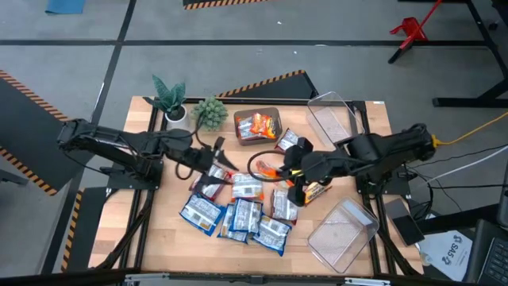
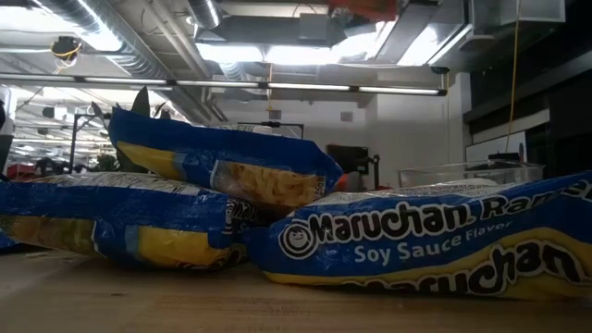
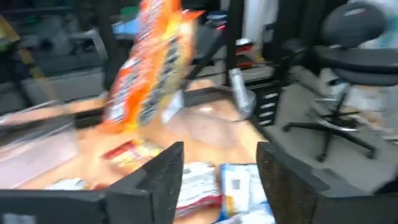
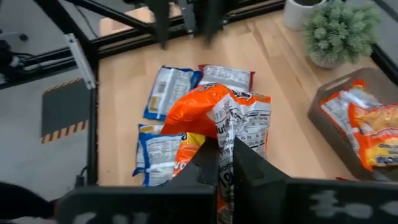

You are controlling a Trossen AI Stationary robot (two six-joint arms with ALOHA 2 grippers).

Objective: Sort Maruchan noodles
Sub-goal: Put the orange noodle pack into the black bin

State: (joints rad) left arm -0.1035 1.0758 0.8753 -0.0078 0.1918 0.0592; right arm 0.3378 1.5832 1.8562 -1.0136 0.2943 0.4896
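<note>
Jaws of the right gripper point(image 4: 225, 163) pinch an orange packet point(image 4: 221, 121); the dark bin point(image 1: 258, 127) of orange packets lies toward eleven o'clock in the high view; left gripper point(image 3: 214, 168) gapes empty.

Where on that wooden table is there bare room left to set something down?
Bare wood shows along the table's left edge, below the two small green potted plants, and between the two empty clear plastic bins on the right. The middle is crowded: blue-and-white noodle packets heaped there, both arms above, the right pincer shut on an orange packet.
</note>
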